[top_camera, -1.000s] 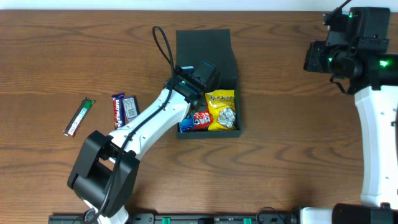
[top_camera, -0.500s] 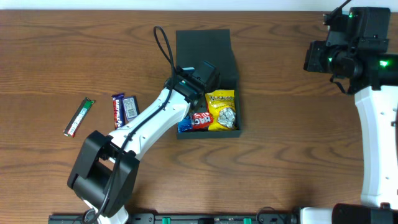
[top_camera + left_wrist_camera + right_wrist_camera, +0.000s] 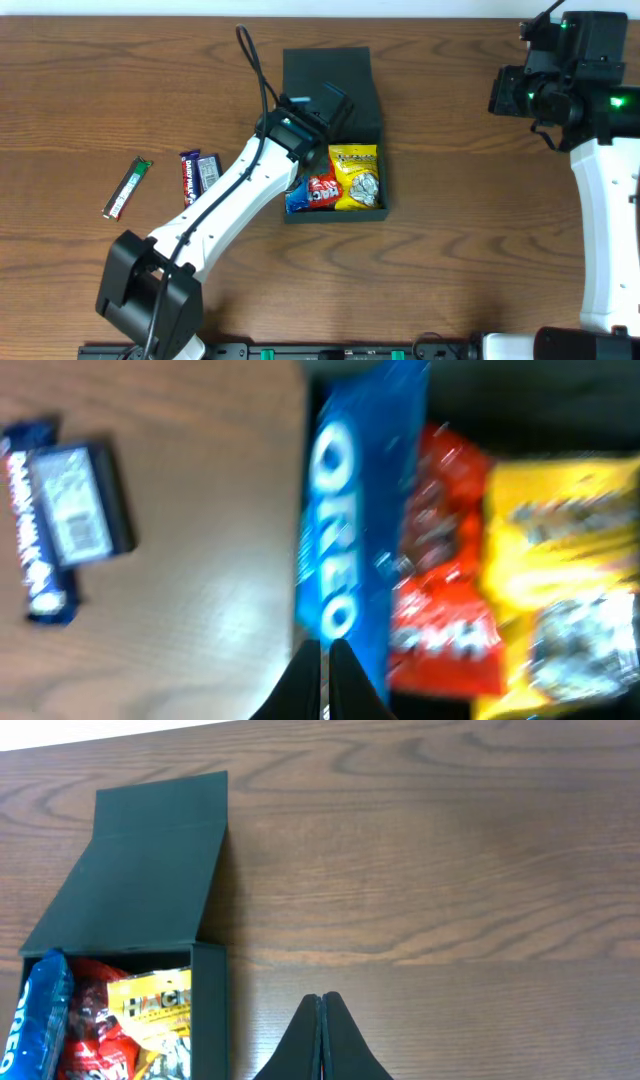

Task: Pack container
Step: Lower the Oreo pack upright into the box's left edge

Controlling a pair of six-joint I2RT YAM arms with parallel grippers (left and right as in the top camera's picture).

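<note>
The container is a dark box with its lid flap folded back. Inside lie a blue Oreo packet, a red packet and a yellow packet. My left gripper hovers over the box's back left part. In the left wrist view its fingers are shut on nothing, just short of the Oreo packet. My right gripper is far right. In its wrist view it is shut and empty over bare wood, right of the container.
Left of the box lie two Dairy Milk bars, one blue and one dark. A green bar lies further left. Both chocolate bars show in the left wrist view. A black cable loops above the left arm.
My left gripper has shut empty, and the arm has lifted and swung toward the back left. The packets stay in the box. The right arm has not moved.
</note>
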